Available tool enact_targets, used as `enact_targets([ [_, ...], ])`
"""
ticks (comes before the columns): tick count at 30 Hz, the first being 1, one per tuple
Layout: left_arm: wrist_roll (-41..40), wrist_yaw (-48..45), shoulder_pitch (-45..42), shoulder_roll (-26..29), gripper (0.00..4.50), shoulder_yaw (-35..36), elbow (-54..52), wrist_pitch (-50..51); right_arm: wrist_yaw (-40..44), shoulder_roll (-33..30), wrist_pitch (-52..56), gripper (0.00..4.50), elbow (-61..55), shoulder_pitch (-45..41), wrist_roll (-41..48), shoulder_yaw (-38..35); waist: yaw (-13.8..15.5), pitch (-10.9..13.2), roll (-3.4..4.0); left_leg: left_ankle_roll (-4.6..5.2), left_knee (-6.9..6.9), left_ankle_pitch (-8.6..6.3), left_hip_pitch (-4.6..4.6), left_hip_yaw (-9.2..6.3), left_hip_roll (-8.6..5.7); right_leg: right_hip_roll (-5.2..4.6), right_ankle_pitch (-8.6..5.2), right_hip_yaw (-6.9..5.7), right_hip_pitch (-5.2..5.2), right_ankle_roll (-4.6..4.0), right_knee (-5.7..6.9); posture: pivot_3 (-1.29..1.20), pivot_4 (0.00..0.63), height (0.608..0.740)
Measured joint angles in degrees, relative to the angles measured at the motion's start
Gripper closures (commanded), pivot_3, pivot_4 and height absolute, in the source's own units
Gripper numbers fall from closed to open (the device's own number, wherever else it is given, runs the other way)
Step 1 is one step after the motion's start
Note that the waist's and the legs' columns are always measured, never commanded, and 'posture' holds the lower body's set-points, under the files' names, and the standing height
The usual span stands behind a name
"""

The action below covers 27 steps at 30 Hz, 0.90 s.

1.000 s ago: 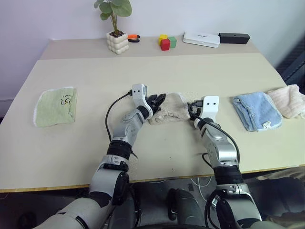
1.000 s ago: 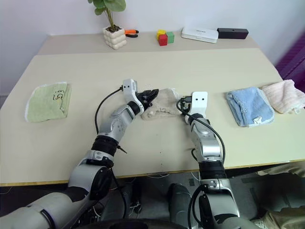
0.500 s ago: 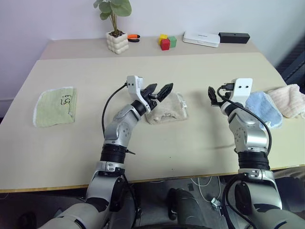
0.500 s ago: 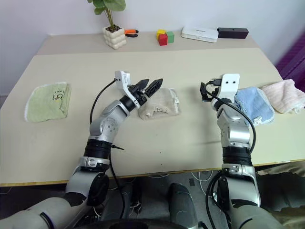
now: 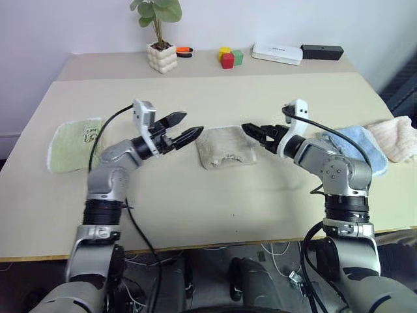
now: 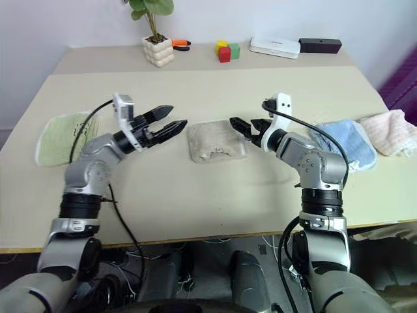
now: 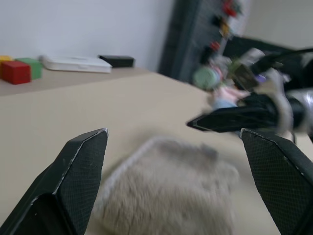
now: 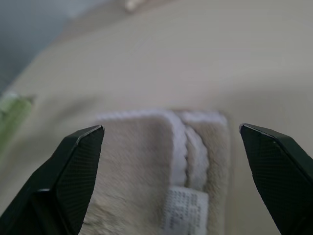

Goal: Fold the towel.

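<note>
The beige towel (image 5: 227, 147) lies folded into a small, roughly square pad in the middle of the table (image 5: 228, 202). Its white corded edging (image 8: 179, 142) and a small white label (image 8: 184, 210) face my right gripper. My left gripper (image 5: 186, 125) hovers open just left of the towel, pointing at it, with nothing between its fingers. My right gripper (image 5: 255, 132) hovers open at the towel's right edge, pointing left, also empty. In the left wrist view the towel (image 7: 166, 196) lies below the open left gripper (image 7: 173, 131), with the right gripper (image 7: 230, 120) beyond it.
A light green towel (image 5: 77, 145) lies at the left, with a light blue towel (image 5: 355, 147) and a cream one (image 5: 397, 137) at the right. Along the far edge stand a potted plant (image 5: 161, 57), coloured blocks (image 5: 228, 57), a white box (image 5: 277, 52) and a black box (image 5: 321, 51).
Both grippers have let go of the towel and opened. The left one has drawn off to the left and risen; the right swung out right, then back toward the towel's right edge.
</note>
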Motion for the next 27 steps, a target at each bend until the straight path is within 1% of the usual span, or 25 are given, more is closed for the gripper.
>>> enact_targets([
  [3, 0.07, -1.89, 1.47, 1.34, 0.04, 0.05, -0.04, -1.11, 0.19, -0.14, -2.17, 0.00, 2.79, 0.01, -4.09, 3.74, 0.30, 0.00, 0.00, -0.02, 0.03, 0.01, -0.02, 0.02, -0.01, -0.01, 0.00, 0.00, 0.00, 0.00, 0.03, 0.00, 0.150, 0.740],
  [8, 0.04, -2.11, 3.17, 1.59, 0.04, 0.06, -2.46, -1.57, 1.89, -0.11, -4.15, 0.00, 6.40, -0.22, -8.24, 7.19, 0.25, 0.00, -0.01, -0.04, 0.07, 0.03, -0.05, 0.01, -0.01, -0.02, 0.00, 0.00, 0.00, 0.01, 0.04, 0.00, 0.150, 0.740],
  [9, 0.02, -2.03, 3.42, 1.59, 0.01, 0.06, -3.25, -1.58, 2.29, -0.11, -4.31, 0.24, 6.79, -0.48, -8.65, 7.47, 0.17, 0.00, -0.01, -0.07, 0.06, 0.04, -0.03, 0.01, -0.01, -0.01, 0.00, 0.01, 0.01, 0.01, 0.06, 0.00, 0.150, 0.740],
  [10, 0.02, -1.85, 3.70, 1.57, 0.00, 0.06, -4.07, -1.58, 2.72, -0.11, -4.28, 0.51, 7.51, -0.85, -8.64, 7.31, 0.12, 0.00, -0.01, -0.07, 0.06, 0.05, -0.03, 0.01, 0.00, -0.01, 0.00, 0.01, 0.00, 0.01, 0.08, 0.00, 0.150, 0.740],
  [12, -0.03, -1.16, 3.77, 1.52, 0.00, 0.08, -4.58, -1.47, 4.00, -0.22, -3.02, 1.35, 8.77, -1.56, -8.34, 6.18, 0.17, 0.00, -0.01, -0.07, 0.07, 0.04, -0.02, 0.00, 0.00, -0.01, 0.00, 0.01, 0.00, 0.01, 0.12, 0.00, 0.150, 0.740],
  [14, -0.17, -0.48, 3.77, 1.41, 0.00, 0.46, -4.81, -1.22, 5.83, -0.40, -1.37, 2.41, 9.36, -1.76, -7.52, 5.42, 0.17, 0.00, -0.01, -0.05, 0.07, 0.03, -0.02, 0.00, 0.00, -0.01, 0.00, 0.01, 0.00, 0.01, 0.12, 0.00, 0.150, 0.740],
  [15, -0.42, -0.03, 3.77, 1.33, 0.00, 0.68, -4.91, -1.12, 6.39, -0.11, -0.04, 2.88, 10.28, -2.02, -6.15, 4.06, 0.17, 0.00, -0.01, -0.05, 0.07, 0.03, -0.02, 0.00, 0.00, -0.01, 0.00, 0.01, 0.01, 0.01, 0.12, 0.00, 0.150, 0.740],
  [16, -0.55, 0.20, 3.77, 1.32, 0.00, 0.83, -4.92, -1.09, 6.62, 0.22, 0.91, 3.47, 10.95, -2.22, -5.28, 2.90, 0.21, 0.00, -0.01, -0.05, 0.07, 0.03, -0.02, 0.00, 0.00, -0.01, 0.00, 0.01, 0.01, 0.01, 0.12, 0.00, 0.150, 0.740],
  [18, -0.57, 0.35, 3.73, 1.23, 0.00, 0.87, -4.92, -1.06, 6.77, 0.72, 2.61, 4.48, 11.96, -2.60, -3.22, 0.23, 0.32, 0.00, -0.01, -0.05, 0.07, 0.04, -0.02, 0.00, -0.01, -0.01, 0.00, 0.01, 0.00, 0.01, 0.13, 0.00, 0.150, 0.740],
  [19, -0.57, 0.40, 3.68, 1.03, 0.00, 0.86, -4.82, -1.05, 6.76, 0.75, 3.43, 4.48, 12.02, -2.65, -2.09, -1.11, 0.38, 0.00, -0.01, -0.05, 0.07, 0.03, -0.03, 0.00, -0.01, -0.02, 0.00, 0.01, 0.01, 0.01, 0.13, 0.00, 0.150, 0.740],
  [22, -0.53, 0.28, 2.30, 0.29, 0.00, 0.83, -2.51, -1.12, 4.84, 1.70, 5.62, 4.48, 12.01, -2.98, 2.62, -8.39, 0.50, 0.00, -0.01, -0.04, 0.08, 0.03, -0.03, 0.00, -0.02, -0.02, 0.00, 0.01, 0.01, 0.01, 0.13, 0.00, 0.150, 0.740],
  [25, -0.51, 0.23, -0.16, -1.73, 0.00, 0.63, -0.11, -1.54, 1.46, 2.06, 6.91, 4.48, 10.83, -3.47, 7.71, -16.38, 0.57, 0.00, -0.01, -0.03, 0.09, 0.03, -0.04, -0.01, -0.03, -0.02, 0.00, 0.00, 0.01, 0.01, 0.12, 0.00, 0.150, 0.740],
  [27, -0.47, -0.02, -2.22, -3.54, 0.00, 0.22, 2.15, -2.44, -2.70, 2.89, 6.82, 4.48, 8.16, -3.40, 11.13, -22.38, 0.54, 0.00, -0.01, -0.04, 0.08, 0.03, -0.04, 0.00, -0.03, -0.02, 0.00, 0.00, 0.01, 0.01, 0.13, 0.00, 0.150, 0.740],
])
